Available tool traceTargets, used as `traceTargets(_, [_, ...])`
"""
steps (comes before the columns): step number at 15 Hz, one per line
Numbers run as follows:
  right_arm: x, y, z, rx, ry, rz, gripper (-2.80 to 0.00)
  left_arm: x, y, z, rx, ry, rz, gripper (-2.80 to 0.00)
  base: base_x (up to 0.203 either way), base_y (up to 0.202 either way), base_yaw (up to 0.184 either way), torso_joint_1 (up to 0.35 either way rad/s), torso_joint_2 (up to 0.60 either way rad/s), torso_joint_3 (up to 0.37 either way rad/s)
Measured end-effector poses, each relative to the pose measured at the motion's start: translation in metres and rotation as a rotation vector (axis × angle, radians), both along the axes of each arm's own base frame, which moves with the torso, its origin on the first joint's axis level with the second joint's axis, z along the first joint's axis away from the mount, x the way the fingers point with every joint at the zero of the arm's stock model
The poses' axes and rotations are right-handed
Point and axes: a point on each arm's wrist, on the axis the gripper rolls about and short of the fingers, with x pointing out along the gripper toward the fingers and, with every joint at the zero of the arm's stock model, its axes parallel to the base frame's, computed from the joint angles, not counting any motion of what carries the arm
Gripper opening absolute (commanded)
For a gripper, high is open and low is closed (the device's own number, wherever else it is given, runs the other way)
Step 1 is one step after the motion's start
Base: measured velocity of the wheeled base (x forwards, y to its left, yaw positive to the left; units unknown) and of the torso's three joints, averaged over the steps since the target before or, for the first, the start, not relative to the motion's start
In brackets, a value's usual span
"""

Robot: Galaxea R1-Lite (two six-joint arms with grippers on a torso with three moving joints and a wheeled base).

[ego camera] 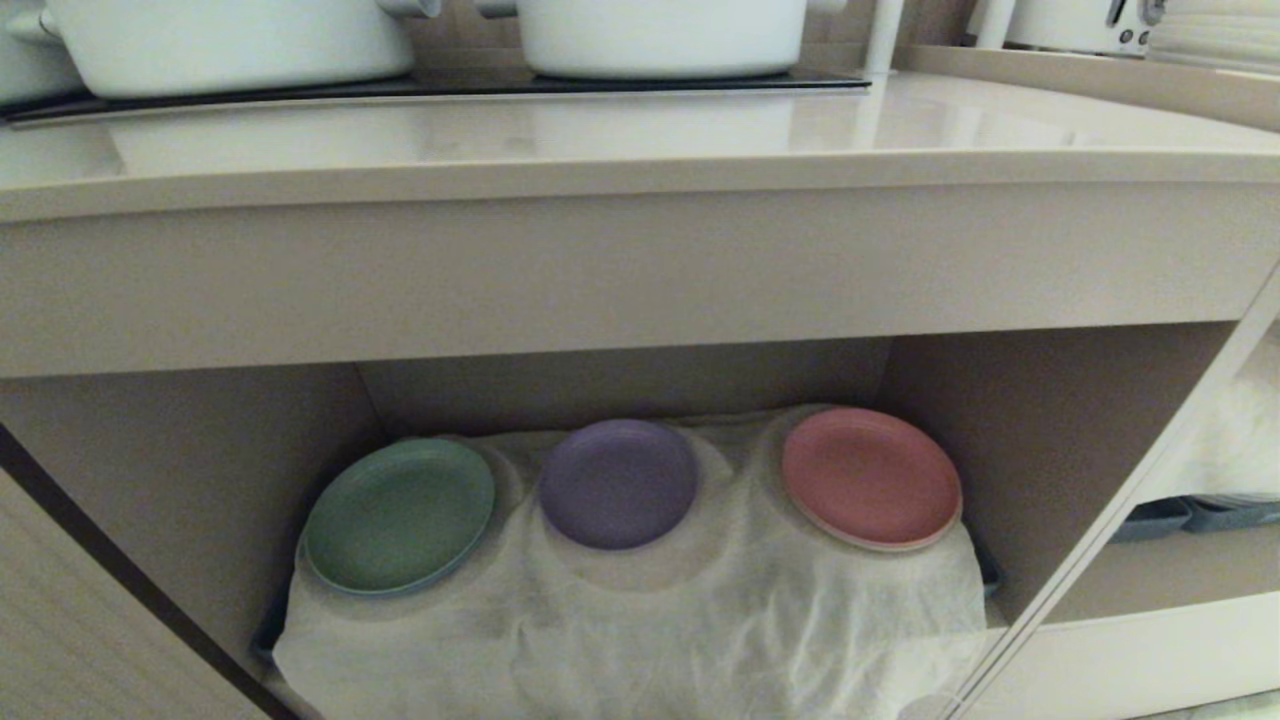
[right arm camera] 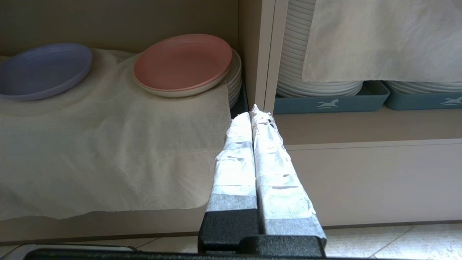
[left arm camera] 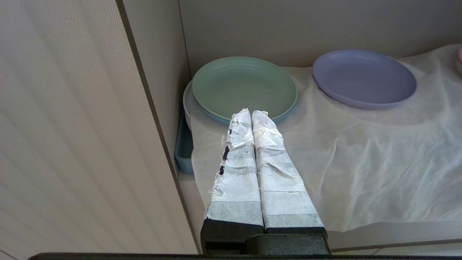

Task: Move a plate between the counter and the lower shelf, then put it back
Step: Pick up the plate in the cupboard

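The lavender plate [ego camera: 618,483] lies flat and face-up on the white gauzy cloth [ego camera: 700,620] draped over the lower shelf [ego camera: 1040,450], its rim upward. Being round, it has no long axis and points no particular way. It sits in the middle of a row of 3 plates: the green plate [ego camera: 400,515] to its left, near the recess's left wall, and the pink-red plate [ego camera: 870,477] to its right. The 3 stand apart, none touching. The right wrist view shows the pink-red plate resting on a stack of white plates [right arm camera: 234,83] under the cloth.

Above, the beige counter [ego camera: 640,150] carries 3 white pots [ego camera: 660,35] on a black hob panel [ego camera: 450,85].

Neither arm shows in the head view. The left gripper [left arm camera: 251,112] hangs before the shelf, its taped fingers pressed together on nothing, tips toward the green plate. The right gripper [right arm camera: 252,110] is likewise closed and empty, in front of the divider beside the pink-red plate.
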Motion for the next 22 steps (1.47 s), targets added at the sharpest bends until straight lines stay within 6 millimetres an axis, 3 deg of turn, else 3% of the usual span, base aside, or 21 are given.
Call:
traceTargets(7, [0.000, 0.000, 0.000, 0.000, 0.000, 0.000, -2.80, -0.002, -0.001, 0.005, 0.025, -0.016, -0.043, -2.80, 0.000, 0.000, 0.000, 0.000, 0.00, 0.000])
traceTargets(15, [0.000, 0.000, 0.000, 0.000, 0.000, 0.000, -2.80, -0.020, -0.010, 0.043, 0.041, 0.010, -0.478, -2.80, 0.000, 0.000, 0.000, 0.000, 0.00, 0.000])
traceTargets(18, [0.000, 0.000, 0.000, 0.000, 0.000, 0.000, -2.80, -0.013, -0.013, 0.062, 0.027, 0.063, -0.602, -2.80, 0.000, 0.000, 0.000, 0.000, 0.00, 0.000])
traceTargets(22, [0.000, 0.000, 0.000, 0.000, 0.000, 0.000, -2.80, 0.013, -0.015, 0.092, -0.023, 0.185, -0.761, -2.80, 0.000, 0.000, 0.000, 0.000, 0.00, 0.000])
